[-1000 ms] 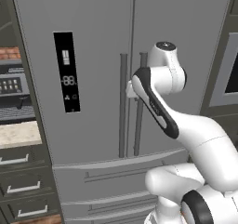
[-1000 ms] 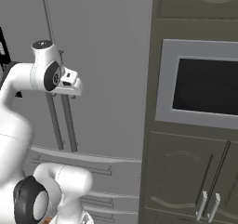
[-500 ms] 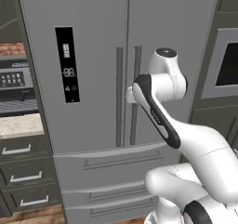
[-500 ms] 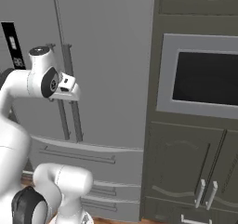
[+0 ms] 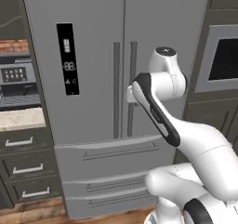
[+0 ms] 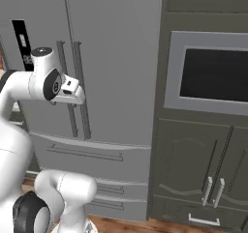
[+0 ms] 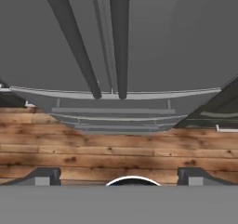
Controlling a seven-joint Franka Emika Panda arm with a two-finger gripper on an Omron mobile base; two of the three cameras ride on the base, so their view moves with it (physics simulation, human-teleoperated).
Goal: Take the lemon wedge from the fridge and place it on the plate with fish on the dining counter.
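The fridge point(image 5: 121, 79) is seen shut, its bar handles point(image 7: 100, 42) ungrasped; the gripper point(image 7: 119, 174), spread and empty, is held before them. Every step is judged outstanding.

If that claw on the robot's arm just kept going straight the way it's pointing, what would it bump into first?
Judging by the hand view, the gripper points steeply down in front of the closed fridge. Straight on, it would probably meet the wooden floor just before the fridge's bottom drawers, though depth is hard to judge.
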